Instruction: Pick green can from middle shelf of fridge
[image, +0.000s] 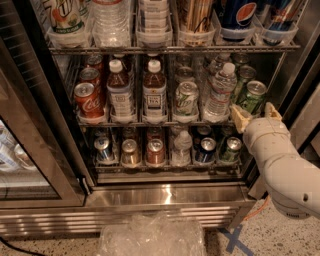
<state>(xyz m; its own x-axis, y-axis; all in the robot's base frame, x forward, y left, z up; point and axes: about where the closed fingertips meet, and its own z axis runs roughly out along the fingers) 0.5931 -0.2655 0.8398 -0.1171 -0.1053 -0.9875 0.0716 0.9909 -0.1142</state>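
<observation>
The green can (251, 96) stands at the front of the rightmost lane of the middle shelf (165, 121) in the open fridge (165, 196). It is bright green with a silver top. My gripper (255, 115) is at the right, just in front of and slightly below the can. It is open, with one tan fingertip (239, 118) left of the can's base and the other to its right. The fingers do not close on the can. More green cans stand behind it in the same lane.
On the middle shelf are red cola cans (89, 100), brown tea bottles (154, 92), a paler whitish-green can (186, 98) and a water bottle (218, 92) next to the green can. Short cans fill the rack below. The glass door (30, 165) at left is shut. Crumpled clear plastic (150, 235) lies on the floor.
</observation>
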